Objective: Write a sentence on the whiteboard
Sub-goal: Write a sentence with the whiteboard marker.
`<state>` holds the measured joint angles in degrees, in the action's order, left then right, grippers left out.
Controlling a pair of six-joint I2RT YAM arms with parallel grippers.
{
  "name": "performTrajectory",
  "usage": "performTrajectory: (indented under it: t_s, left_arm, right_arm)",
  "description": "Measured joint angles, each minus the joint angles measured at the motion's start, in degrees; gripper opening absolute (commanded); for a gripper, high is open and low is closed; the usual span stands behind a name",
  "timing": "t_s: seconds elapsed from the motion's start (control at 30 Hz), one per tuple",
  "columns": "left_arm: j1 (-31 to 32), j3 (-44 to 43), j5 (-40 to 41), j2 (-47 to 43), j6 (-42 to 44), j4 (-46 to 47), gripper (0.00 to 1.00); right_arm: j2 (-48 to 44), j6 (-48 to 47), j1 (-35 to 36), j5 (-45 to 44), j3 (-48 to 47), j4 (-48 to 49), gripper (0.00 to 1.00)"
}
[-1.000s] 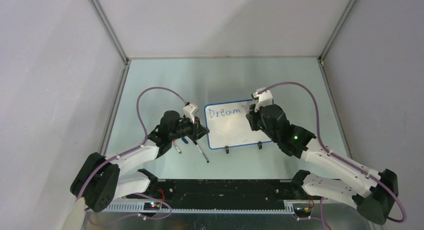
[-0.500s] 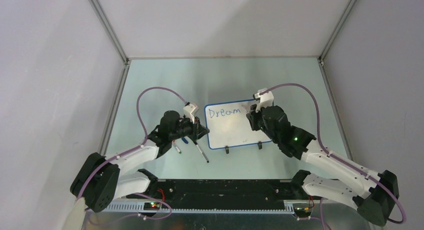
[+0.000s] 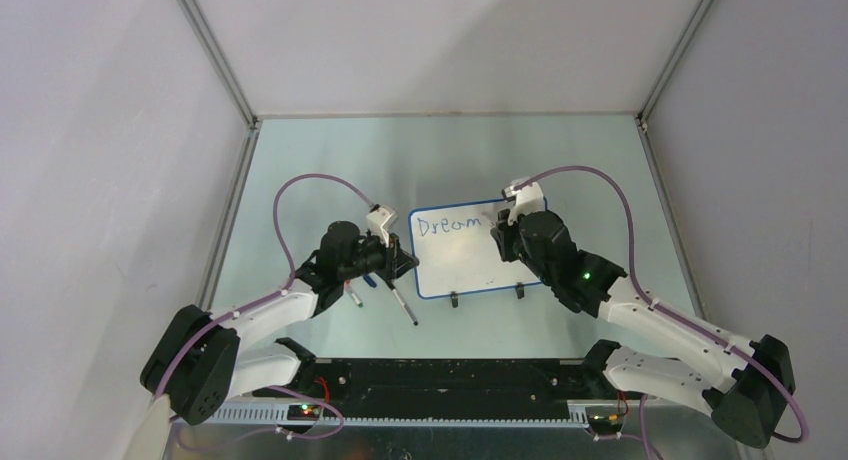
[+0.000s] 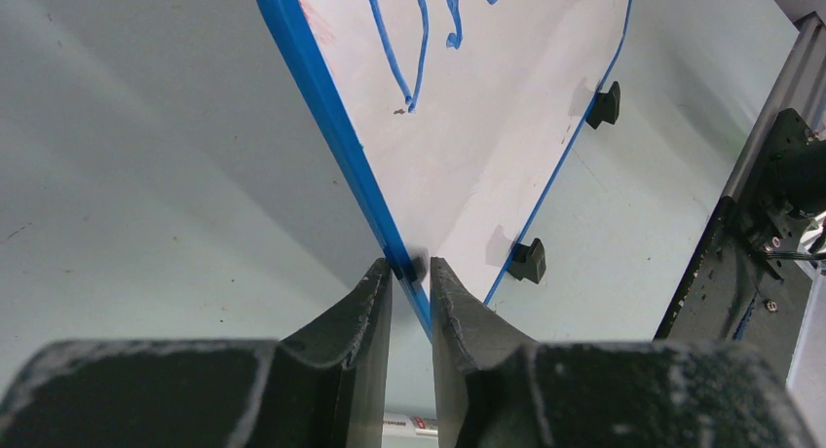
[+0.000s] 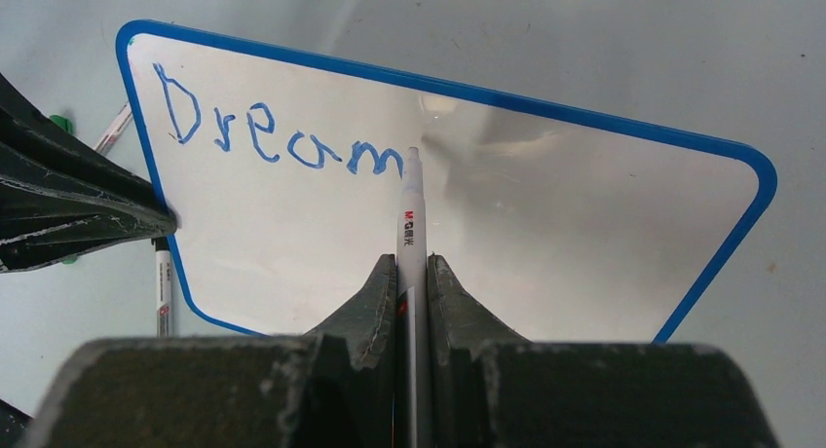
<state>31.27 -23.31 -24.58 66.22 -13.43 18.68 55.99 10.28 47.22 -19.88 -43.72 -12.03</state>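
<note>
whiteboard point(image 3: 468, 268) on the desk point(image 3: 330, 170), looks light, stiff, slick, prone to sliding | left jaws narrow, pinching its blue left rim, the sensible hold | right jaws clamped on a marker point(image 5: 412, 224), tip at the sentence point(image 5: 282, 136), just after "Dream"

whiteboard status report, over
Left gripper clamped on whiteboard rim. Right gripper shut on marker, tip at end of "Dream". Spare pens beside board.

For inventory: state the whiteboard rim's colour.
Blue; the whiteboard rim shows best in the right wrist view.
</note>
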Motion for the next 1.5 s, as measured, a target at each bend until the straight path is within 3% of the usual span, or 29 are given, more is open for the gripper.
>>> performTrajectory:
  t_s: [1.5]
  left_arm:
    - [0.02, 0.00, 0.02, 0.00, 0.00, 0.00, 0.25]
  right_arm:
    - [2.62, 0.20, -1.42, -1.42, 0.00, 0.61, 0.00]
